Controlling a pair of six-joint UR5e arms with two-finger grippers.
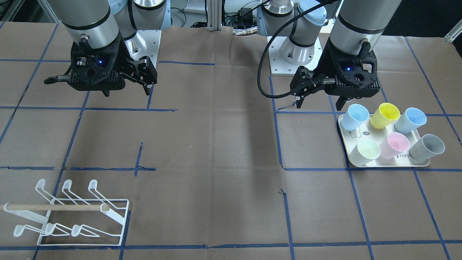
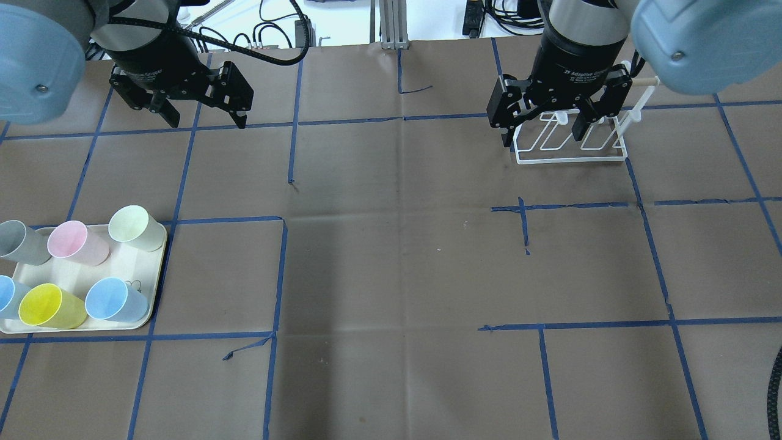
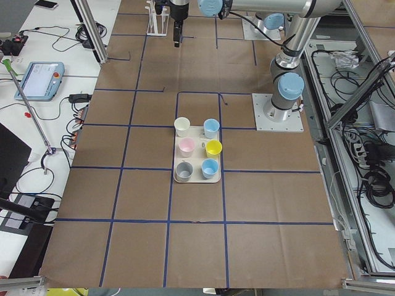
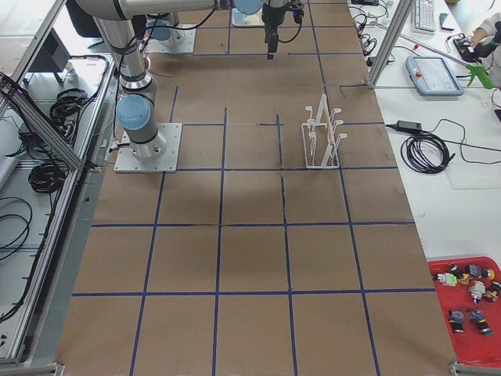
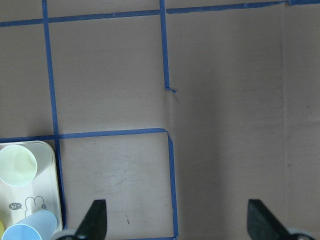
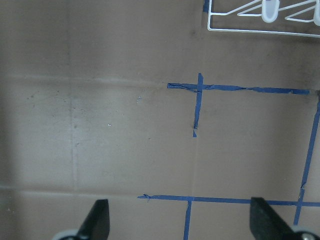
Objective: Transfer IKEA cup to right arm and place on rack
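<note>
Several pastel IKEA cups stand on a cream tray [image 1: 361,164]: blue [image 1: 355,116], yellow [image 1: 385,115], blue [image 1: 410,120], pale green [image 1: 368,151], pink [image 1: 395,144] and grey [image 1: 427,146]. In the overhead view the tray [image 2: 156,287] lies at the near left. My left gripper [image 1: 319,103] [image 2: 208,119] is open and empty, up in the air beyond the tray. My right gripper [image 1: 127,90] [image 2: 542,135] is open and empty, high above the table. The white wire rack [image 1: 72,216] [image 2: 571,146] with its wooden dowel [image 1: 54,207] holds no cup.
The table is covered in brown paper with a blue tape grid. The left wrist view shows the tray's corner [image 5: 47,197] with the pale green cup [image 5: 17,165]. The right wrist view shows the rack's edge [image 6: 260,20]. Both arm bases [image 1: 294,54] stand at the robot's side.
</note>
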